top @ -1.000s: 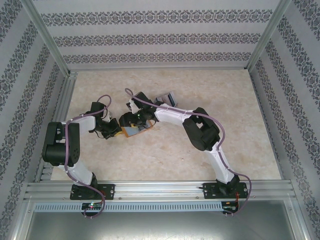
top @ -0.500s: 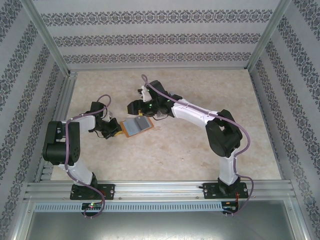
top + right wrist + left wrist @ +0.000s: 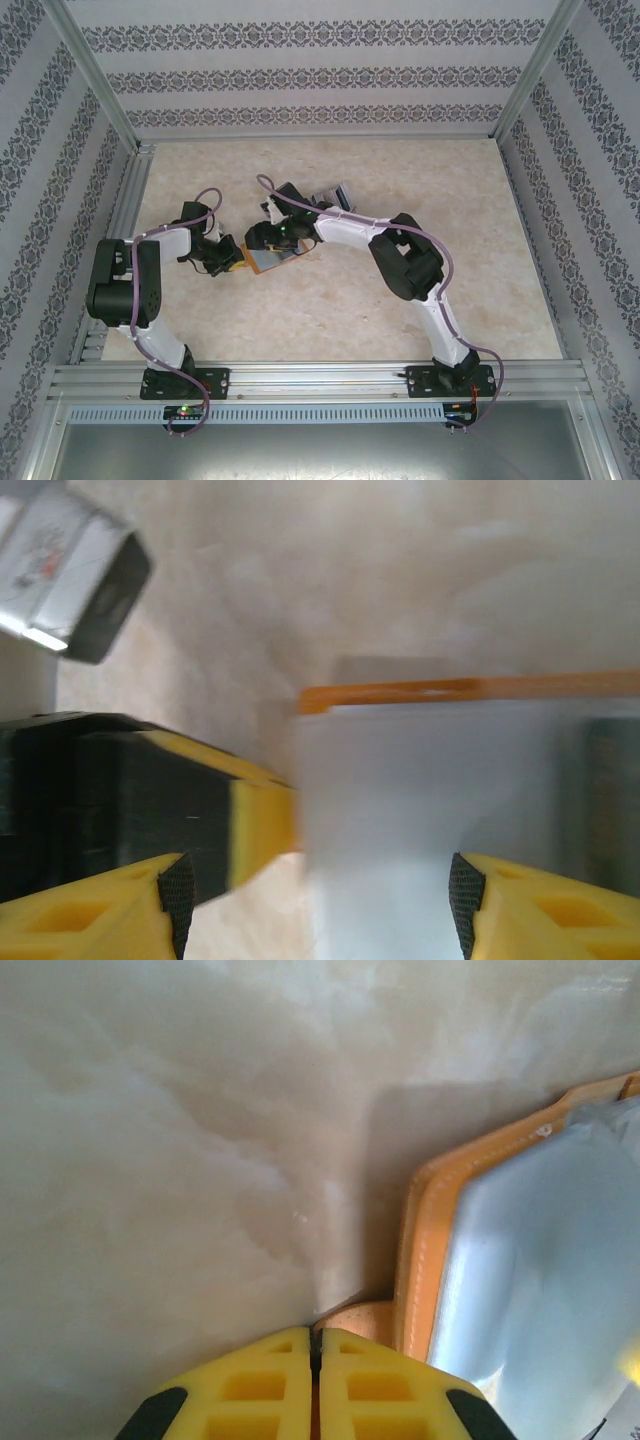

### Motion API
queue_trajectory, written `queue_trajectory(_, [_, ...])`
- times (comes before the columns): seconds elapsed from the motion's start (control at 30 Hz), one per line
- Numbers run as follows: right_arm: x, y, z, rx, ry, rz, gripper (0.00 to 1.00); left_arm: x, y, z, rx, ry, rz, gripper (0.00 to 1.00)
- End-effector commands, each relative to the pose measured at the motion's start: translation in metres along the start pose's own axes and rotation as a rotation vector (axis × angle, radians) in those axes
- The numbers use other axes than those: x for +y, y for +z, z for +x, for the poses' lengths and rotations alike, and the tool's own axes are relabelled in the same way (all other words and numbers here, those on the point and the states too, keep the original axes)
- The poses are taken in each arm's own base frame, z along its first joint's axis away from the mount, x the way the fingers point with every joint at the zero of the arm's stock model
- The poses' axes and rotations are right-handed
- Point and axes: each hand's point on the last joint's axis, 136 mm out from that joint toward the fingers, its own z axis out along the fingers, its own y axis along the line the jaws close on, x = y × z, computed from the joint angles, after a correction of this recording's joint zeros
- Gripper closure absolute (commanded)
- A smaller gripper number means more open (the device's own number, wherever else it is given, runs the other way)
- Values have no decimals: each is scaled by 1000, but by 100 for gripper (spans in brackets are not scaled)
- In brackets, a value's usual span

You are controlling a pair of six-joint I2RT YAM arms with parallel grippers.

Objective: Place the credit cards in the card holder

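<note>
covering most of the card holder (image 3: 470, 688) is its own blurred grey plastic sleeve.

The card holder (image 3: 428, 1222) is orange-brown, its plastic sleeves (image 3: 400, 830) pale grey-blue, the table (image 3: 400, 300) cream-marbled, the walls (image 3: 320, 75) grey floral-striped.

The holder (image 3: 260, 264), orange-brown with a stitched rim, lies open and flat. Its own pale grey-blue plastic sleeves lie flat on its inside, covering most of it. Grey cards (image 3: 336, 194) lie well beyond the holder's far right side.
</note>
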Motion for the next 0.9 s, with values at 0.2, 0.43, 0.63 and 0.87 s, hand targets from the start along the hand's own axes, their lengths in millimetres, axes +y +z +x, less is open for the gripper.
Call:
queue_trajectory(0.2, [1,-15,-6,-12,-11,20,30,-6,5,-34,-76,53,-20,94])
queue_trajectory(0.43, [-44,-33,0,-22,25,142,30,-6,3,-50,-116,61,-60,90])
queue_trajectory(0.63, [-57,-41,20,-15,60,158,30,-14,8,-63,-128,55,-38,89])
queue_trajectory(0.87, [-66,-50,31,-20,75,188,29,-27,10,-71,-131,68,-27,87])
